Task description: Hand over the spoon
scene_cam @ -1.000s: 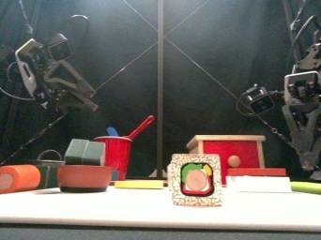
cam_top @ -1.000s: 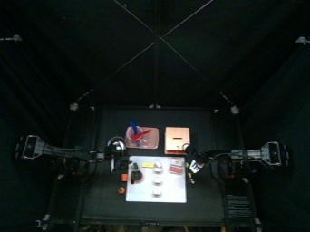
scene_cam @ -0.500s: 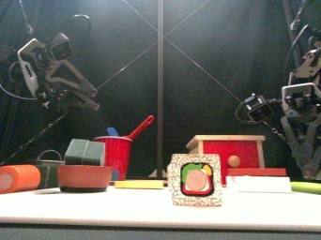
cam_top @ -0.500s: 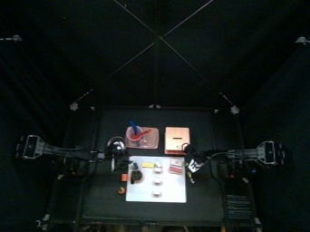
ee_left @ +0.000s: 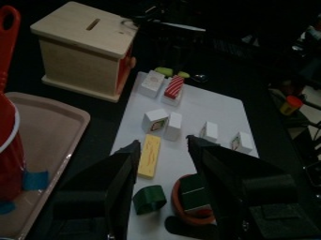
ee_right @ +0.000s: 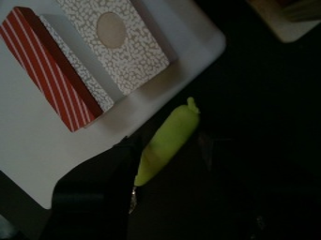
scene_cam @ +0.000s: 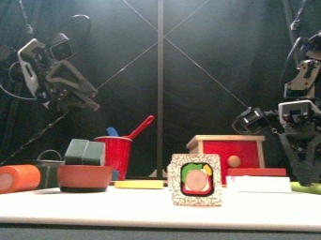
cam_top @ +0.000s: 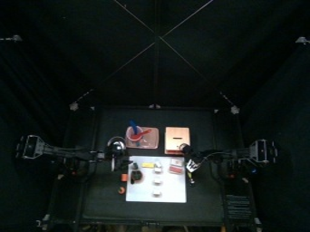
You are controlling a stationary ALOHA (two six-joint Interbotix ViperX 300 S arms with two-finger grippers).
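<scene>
Watching the front view, I see that the right gripper (scene_cam: 254, 120) has come lower than it was one second ago. It now hangs beside the wooden box (scene_cam: 227, 148), on the side of the box far from the red cup (scene_cam: 115, 153). Its jaws look spread, though the wrist picture is dim, and they hold nothing. Under them lies a yellow-green piece (ee_right: 170, 141) at the edge of the white mat (cam_top: 155, 186).

The spoon (scene_cam: 141, 126) stands in the red cup, its handle leaning up toward the box, untouched. So I judge the handover is not yet begun; the right arm is only approaching.

The left gripper (ee_left: 163, 178) is high on the other side of the cup, jaws spread and empty.

Above the cup the air is free, but the box stands near it, so a level reach from the right has little room.
</scene>
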